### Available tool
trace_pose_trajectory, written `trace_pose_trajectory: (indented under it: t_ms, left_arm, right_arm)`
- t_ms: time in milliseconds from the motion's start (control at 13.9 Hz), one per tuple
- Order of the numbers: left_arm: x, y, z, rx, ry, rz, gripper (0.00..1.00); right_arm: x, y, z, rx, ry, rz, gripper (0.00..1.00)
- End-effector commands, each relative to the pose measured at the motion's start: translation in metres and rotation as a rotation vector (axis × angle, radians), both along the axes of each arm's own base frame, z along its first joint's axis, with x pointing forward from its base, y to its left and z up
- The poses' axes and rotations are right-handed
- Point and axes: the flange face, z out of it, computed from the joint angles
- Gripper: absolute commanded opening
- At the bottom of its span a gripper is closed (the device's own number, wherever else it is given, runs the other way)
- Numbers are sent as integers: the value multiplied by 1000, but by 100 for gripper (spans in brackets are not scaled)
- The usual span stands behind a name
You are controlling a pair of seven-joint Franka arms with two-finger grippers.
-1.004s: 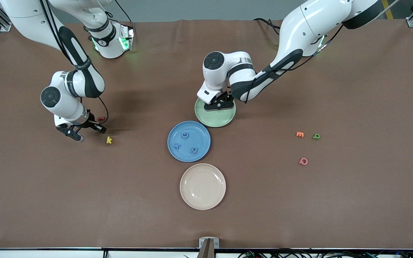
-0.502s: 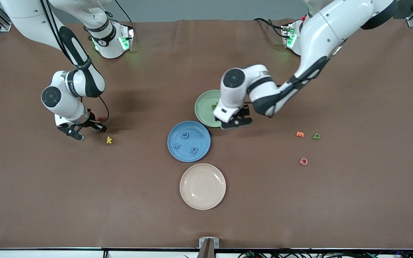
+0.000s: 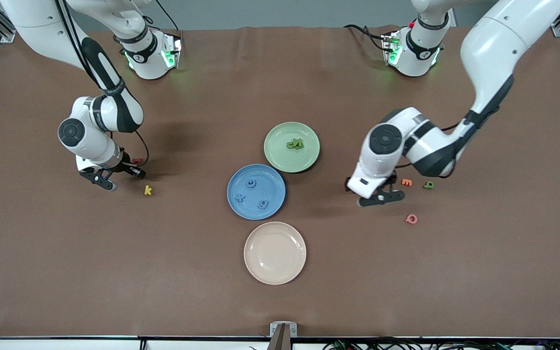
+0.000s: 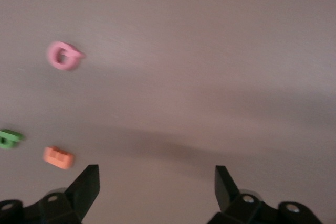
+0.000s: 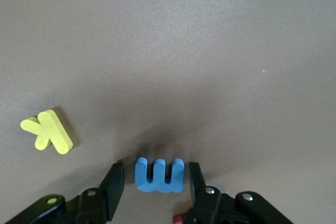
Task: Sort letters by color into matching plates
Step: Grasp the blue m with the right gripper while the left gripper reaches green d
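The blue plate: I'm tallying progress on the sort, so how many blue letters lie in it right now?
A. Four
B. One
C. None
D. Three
D: the front view shows three blue letters lying in the blue plate; a fourth blue letter sits on the table between the fingers of the right tool.

Front view: bright, even overhead light, no glare on matte table point(image 3: 455, 272); soft shadows pool under both arms. Left wrist view: dimmer, motion-blurred throughout, pink letter point(image 4: 64, 56) and orange letter point(image 4: 58, 157) smeared. Right wrist view: sharp; blue letter point(image 5: 159, 175) and yellow letter point(image 5: 48, 130) crisp, dark shadow around them.
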Motion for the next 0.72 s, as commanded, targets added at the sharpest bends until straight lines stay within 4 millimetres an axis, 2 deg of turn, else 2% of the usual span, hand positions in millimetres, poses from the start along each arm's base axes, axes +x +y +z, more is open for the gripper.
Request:
trace_pose_trajectory:
  t_ms: [0, 72, 287, 359, 502, 646]
  left_arm:
    - [6, 59, 7, 26, 16, -28, 89]
    - [10, 82, 5, 26, 29, -38, 88]
    - [16, 134, -3, 18, 61, -55, 83]
    - [17, 151, -6, 2, 69, -44, 82]
    - [12, 165, -11, -13, 80, -58, 80]
    - [2, 180, -23, -38, 83, -52, 79]
  right_arm:
    - [-5, -3, -3, -2, 1, 12, 54]
    - [-4, -3, -3, -2, 1, 11, 46]
    - [-4, -3, -3, -2, 3, 11, 10]
    - [-4, -3, -3, -2, 4, 8, 3]
    - [-2, -1, 0, -1, 4, 10, 0]
    - [5, 9, 12, 4, 21, 25, 0]
